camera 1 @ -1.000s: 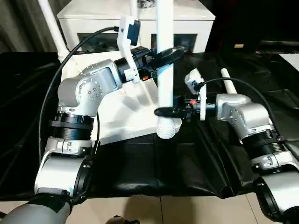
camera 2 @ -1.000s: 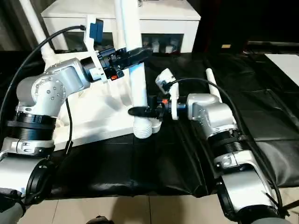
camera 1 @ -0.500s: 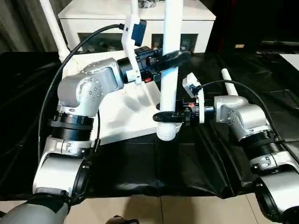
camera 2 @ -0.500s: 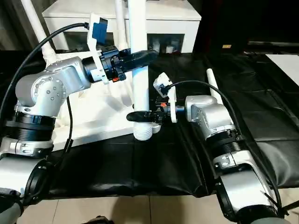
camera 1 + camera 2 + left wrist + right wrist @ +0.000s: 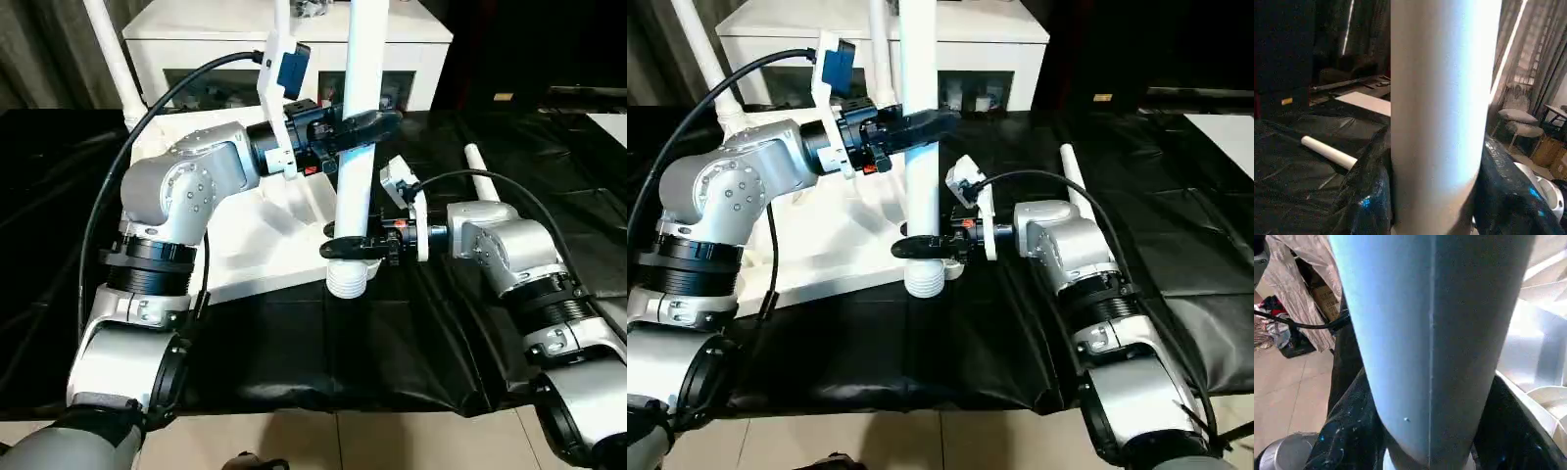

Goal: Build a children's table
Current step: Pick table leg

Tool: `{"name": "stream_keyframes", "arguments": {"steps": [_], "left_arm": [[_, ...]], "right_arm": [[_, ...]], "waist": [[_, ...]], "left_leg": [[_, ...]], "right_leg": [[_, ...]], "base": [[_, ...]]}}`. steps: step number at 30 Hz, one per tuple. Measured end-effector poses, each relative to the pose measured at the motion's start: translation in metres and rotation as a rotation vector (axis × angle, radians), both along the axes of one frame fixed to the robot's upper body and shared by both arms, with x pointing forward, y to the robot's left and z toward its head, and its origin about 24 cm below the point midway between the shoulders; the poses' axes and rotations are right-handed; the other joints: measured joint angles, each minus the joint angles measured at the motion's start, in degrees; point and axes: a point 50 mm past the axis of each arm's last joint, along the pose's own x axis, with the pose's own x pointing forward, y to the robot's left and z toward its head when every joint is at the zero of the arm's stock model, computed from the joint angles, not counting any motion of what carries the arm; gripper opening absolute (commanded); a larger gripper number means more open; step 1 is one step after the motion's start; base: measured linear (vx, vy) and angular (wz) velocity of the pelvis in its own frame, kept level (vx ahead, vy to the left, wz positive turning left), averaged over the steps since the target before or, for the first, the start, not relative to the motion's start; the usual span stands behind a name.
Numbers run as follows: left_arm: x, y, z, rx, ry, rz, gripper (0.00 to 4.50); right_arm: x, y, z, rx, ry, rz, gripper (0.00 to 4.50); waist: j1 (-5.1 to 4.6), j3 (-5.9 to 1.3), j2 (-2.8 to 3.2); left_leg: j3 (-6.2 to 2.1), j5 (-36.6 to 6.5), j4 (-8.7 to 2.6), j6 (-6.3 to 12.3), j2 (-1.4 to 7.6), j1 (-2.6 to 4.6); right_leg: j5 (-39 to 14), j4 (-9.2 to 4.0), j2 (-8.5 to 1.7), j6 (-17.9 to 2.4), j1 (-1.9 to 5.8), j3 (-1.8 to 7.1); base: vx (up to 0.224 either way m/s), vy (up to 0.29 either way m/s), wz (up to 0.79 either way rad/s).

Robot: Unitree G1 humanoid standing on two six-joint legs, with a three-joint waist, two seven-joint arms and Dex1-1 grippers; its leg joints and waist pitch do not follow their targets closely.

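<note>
Both grippers hold one upright leg over the tabletop's corner socket: left gripper fingers clamp mid-shaft for steadiness, right gripper fingers grip low to guide the threaded end.

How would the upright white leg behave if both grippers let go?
The leg is tall and narrow, so it would probably tip unless its ribbed end is seated. It looks like a stiff, light hollow tube, and being round, likely rolls like the loose leg could.

The bench is viewed downward from two head eyes; the upright leg is seen close by both wrist cameras.
</note>
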Motion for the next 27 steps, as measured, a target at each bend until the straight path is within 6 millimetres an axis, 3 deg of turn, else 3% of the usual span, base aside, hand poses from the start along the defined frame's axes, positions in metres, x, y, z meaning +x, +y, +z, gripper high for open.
{"name": "stream_keyframes", "arguments": {"steps": [1,5,6,14,15,20,24,27], "left_arm": [[0.000,0.000,0.000,0.000,0.003,-0.001,2.43],[-0.001,0.001,-0.001,-0.011,0.024,-0.013,2.55],[0.000,0.002,-0.001,-0.014,0.028,-0.010,2.85],[-0.002,0.002,0.000,-0.048,0.050,-0.040,3.44],[-0.002,0.003,-0.002,-0.069,0.066,-0.046,3.70],[-0.001,0.010,-0.016,-0.107,0.116,-0.040,3.97],[0.005,0.028,-0.043,-0.081,0.144,0.151,4.29],[0.016,0.052,-0.074,0.146,0.085,0.441,4.46]], "right_arm": [[0.000,0.000,0.000,0.000,0.000,0.000,1.91],[0.000,0.001,-0.001,0.005,0.000,-0.007,1.91],[0.000,0.002,-0.001,0.008,0.000,-0.010,1.89],[-0.001,-0.004,0.001,0.039,-0.017,-0.060,1.88],[-0.001,-0.008,0.000,0.041,-0.016,-0.078,1.87],[0.003,-0.032,0.008,0.070,-0.027,-0.199,1.86],[0.000,-0.053,0.006,0.076,-0.024,-0.303,1.86],[0.001,-0.057,-0.002,0.034,-0.041,-0.401,1.86]], "waist": [[0.00,0.00,0.00],[-0.03,0.00,0.01],[-0.04,0.00,0.01],[0.05,-0.01,0.04],[0.01,-0.01,0.11],[0.00,-0.11,0.33],[-0.16,-0.12,0.35],[-0.90,-0.12,0.36]], "left_leg": [[0.00,0.0,0.00,0.00,0.00,0.00],[0.00,0.0,0.00,0.00,0.00,0.00],[0.00,0.0,0.00,0.00,0.00,0.00],[0.00,0.0,0.00,0.00,-0.01,0.01],[0.00,0.0,0.01,0.00,-0.01,0.01],[-0.01,0.0,0.01,0.00,-0.01,0.05],[-0.01,0.0,0.01,0.00,0.00,0.07],[-0.04,0.0,0.00,-0.01,0.02,0.13]], "right_leg": [[0.0,0.00,0.00,0.0,0.00,0.00],[0.0,0.01,0.00,0.0,-0.01,0.00],[0.0,0.00,0.00,0.0,0.00,0.00],[0.0,0.00,0.00,0.0,0.02,0.00],[0.0,0.00,0.00,0.0,0.02,0.00],[0.0,0.00,0.00,0.0,0.05,0.00],[0.0,0.01,0.01,0.0,0.06,-0.01],[0.0,0.03,0.04,0.0,0.06,-0.01]], "base": [[0.000,0.000,0.00],[0.000,0.000,0.00],[0.000,0.000,0.00],[0.000,0.000,0.00],[0.000,0.000,0.00],[0.000,0.000,0.00],[0.000,0.000,0.00],[0.000,0.000,0.00]]}}
